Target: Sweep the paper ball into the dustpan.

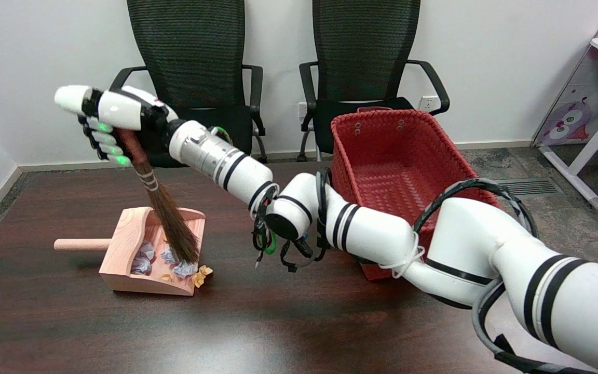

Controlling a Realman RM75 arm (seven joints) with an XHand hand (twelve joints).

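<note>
Head view: right hand (109, 122) grips the brown straw hand-broom (166, 213), its long axis slanting down-right, bristle tips over crumpled grey paper balls (174, 259) inside the pink wooden dustpan (122, 259), handle pointing left.

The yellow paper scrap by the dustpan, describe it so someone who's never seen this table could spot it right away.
Start at the wooden dustpan on the left of the dark table. Go to the near corner of its open mouth, just below the tip of the small broom. The yellow paper scrap lies there at the lip; unlike the pale bluish-white paper balls inside the pan, it is orange-yellow.
</note>
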